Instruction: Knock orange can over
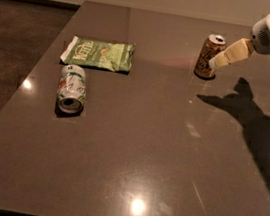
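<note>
The orange can (208,56) stands upright near the far right of the dark table (139,146), with its silver top and pull tab up. My gripper (222,58) comes in from the upper right on a white arm. Its cream-coloured tip is in front of the can's right side, at about mid-height.
A white-and-green patterned can (72,88) lies on its side at the left of the table. A green snack bag (99,54) lies flat just behind it. The table's left edge borders a dark floor. The arm's shadow falls on the right part of the table.
</note>
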### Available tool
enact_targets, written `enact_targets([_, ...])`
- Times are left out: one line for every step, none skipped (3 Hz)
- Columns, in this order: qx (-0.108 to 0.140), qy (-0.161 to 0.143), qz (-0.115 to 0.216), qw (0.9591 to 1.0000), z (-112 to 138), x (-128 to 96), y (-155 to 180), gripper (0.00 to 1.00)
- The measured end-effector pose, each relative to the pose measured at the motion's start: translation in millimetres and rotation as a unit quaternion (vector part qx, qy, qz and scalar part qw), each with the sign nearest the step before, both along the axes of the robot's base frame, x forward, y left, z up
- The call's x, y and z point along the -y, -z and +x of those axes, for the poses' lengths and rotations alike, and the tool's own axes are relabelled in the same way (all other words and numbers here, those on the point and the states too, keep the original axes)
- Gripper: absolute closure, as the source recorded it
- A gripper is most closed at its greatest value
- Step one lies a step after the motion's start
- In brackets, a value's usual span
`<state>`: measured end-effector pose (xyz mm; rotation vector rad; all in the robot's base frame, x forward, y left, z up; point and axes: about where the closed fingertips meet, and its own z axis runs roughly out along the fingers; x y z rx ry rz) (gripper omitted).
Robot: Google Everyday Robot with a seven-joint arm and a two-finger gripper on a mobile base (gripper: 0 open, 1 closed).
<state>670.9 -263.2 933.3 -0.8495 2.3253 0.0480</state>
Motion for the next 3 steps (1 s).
enact_targets([0.008, 0.007, 0.026, 0.9996, 23, -3, 4, 0.00])
enact_targets([0.013, 0.006, 0.047, 0.9988, 37, -9, 10, 0.00])
enact_targets([0.015, 0.005, 0.064, 0.9978, 46, -16, 18, 0.00])
